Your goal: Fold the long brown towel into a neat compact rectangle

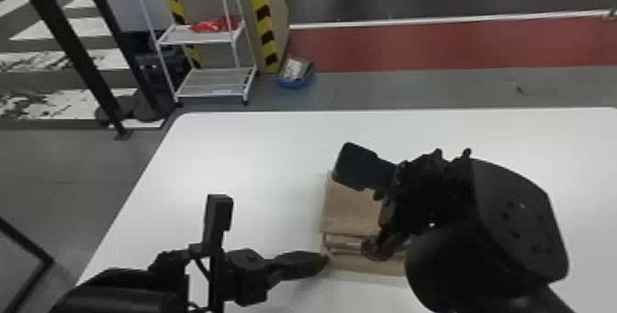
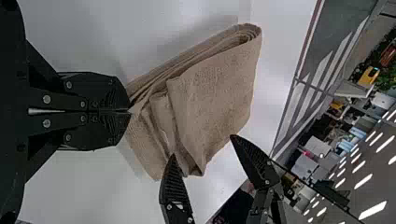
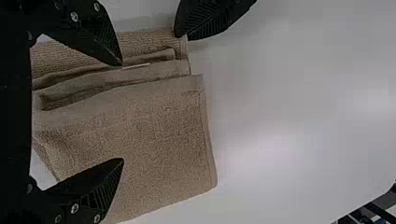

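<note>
the brown towel (image 1: 351,209) lies on the white desk (image 1: 257,151), folded into a layered stack. its broad upper panel is on the side away from the robot, while a few narrower folds step out on the near side, a bit uneven and rumpled, with a flat strip of the bottom layer past them.

the left tool (image 1: 325,258) is at the towel's left edge, by those near folds. in the left wrist view the left tool (image 2: 130,111) is clenched, its two fingers pressed together and their tips right at the layers; whether a bit of cloth is caught between them i cannot tell.

the right tool (image 1: 356,209) is released and over the towel, its fingers spread wide, one above the near folds and the other toward the far edge. nothing sits between them.

beyond the towel and to its left, past the desk, stand a white rack (image 1: 213,89) with a red item (image 1: 211,26) on its upper shelf and, beside it, a blue bin (image 1: 294,83) on the floor.
</note>
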{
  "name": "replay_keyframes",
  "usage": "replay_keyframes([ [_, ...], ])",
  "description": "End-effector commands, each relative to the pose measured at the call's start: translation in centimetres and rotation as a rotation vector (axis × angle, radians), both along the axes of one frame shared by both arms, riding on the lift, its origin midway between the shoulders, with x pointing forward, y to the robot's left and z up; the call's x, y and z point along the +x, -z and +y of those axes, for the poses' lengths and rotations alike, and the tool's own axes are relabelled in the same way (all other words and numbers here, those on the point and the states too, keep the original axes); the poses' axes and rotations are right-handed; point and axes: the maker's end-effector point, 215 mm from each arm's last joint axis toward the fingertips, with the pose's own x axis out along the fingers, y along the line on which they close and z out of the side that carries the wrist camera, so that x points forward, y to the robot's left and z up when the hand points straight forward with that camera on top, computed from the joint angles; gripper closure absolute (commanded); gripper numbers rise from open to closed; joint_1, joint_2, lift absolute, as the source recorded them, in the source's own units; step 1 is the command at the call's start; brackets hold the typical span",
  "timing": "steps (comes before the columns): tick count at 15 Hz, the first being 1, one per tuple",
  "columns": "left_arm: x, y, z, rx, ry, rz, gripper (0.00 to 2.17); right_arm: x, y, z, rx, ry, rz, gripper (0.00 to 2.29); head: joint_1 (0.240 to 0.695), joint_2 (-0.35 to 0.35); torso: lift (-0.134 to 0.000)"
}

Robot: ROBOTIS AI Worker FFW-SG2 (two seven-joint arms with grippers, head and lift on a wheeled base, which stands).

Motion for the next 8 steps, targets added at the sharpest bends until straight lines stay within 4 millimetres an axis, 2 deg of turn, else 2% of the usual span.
replay_keyframes([
  [1, 0.01, -0.01, -0.02, 0.001, -0.001, 0.0, 1.6, -0.21, 1.11, 0.19, -0.065, -0.026, -0.009, 0.19, 0.695, 0.158, -0.124],
  [8, 0.1, 0.32, 0.37, 0.027, -0.004, 0.003, 1.6, -0.39, 1.55, 0.39, -0.118, -0.056, -0.022, 0.21, 0.695, 0.165, -0.124],
])
